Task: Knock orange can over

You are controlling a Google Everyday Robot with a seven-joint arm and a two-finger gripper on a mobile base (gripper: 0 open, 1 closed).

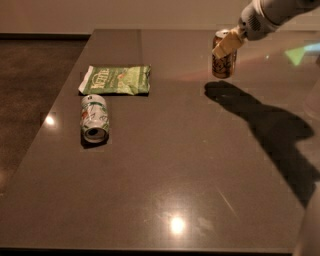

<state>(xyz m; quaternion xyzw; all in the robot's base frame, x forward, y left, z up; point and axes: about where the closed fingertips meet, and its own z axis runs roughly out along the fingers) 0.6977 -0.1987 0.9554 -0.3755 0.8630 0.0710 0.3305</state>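
The orange can (pixel 223 62) is being held upright, or close to it, clear of the dark worktop (pixel 165 165), right of centre, just inside the far edge. The pincer (pixel 226 45) is being held against the can's upper part, reaching in from the upper right at the end of the pale arm (pixel 267 15). A pale part of it is lying slantwise across the can's front below the silver rim. The pincer is being kept closed on the can, and the can is being gripped.

A wide stretch of bare worktop is being left open to the left of the can and in front of it, toward the near edge. Part of it is being crossed by the arm's dark shadow (pixel 265 125), which is running from below the can toward the right side.

Well apart, by the left edge, a green packet (pixel 116 80) is lying flat. Just in front of it a white-and-green can (pixel 95 117) is lying on its side, its open mouth being turned toward the near edge.
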